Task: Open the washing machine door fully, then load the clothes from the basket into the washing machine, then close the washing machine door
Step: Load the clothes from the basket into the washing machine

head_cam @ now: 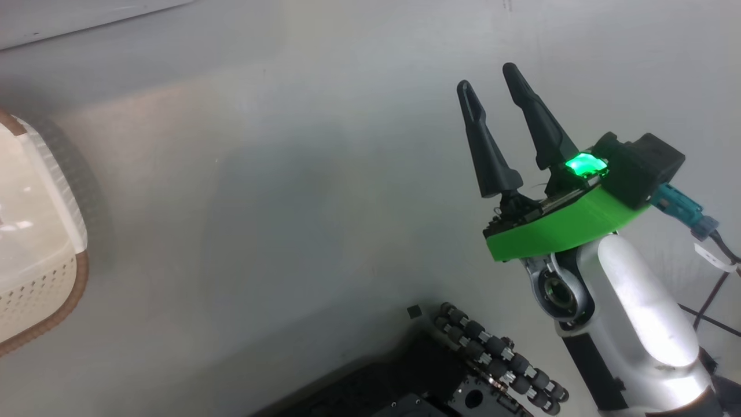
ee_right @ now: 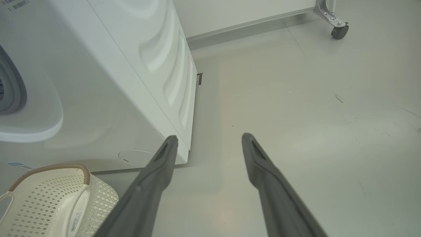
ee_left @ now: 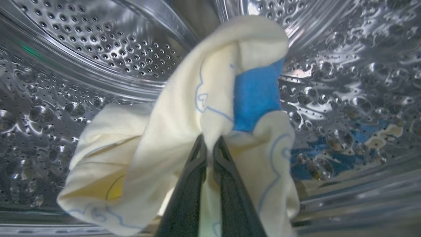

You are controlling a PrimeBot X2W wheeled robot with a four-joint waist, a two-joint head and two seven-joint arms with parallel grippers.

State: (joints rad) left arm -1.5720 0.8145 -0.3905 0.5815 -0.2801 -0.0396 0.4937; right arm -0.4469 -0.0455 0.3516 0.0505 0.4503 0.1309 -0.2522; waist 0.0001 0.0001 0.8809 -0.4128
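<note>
Pale grey glossy floor (ee_right: 306, 108), faintly scuffed, meets what may be a white wall (ee_right: 236, 11); a black caster (ee_right: 339, 31) stands nearby.

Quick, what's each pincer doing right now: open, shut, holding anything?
Left pincer: shut on the clothes, inside the drum.
Right pincer: open, holding nothing.

Soft cloth clothes (ee_left: 171, 138), glossy steel drum (ee_left: 108, 49)
</note>
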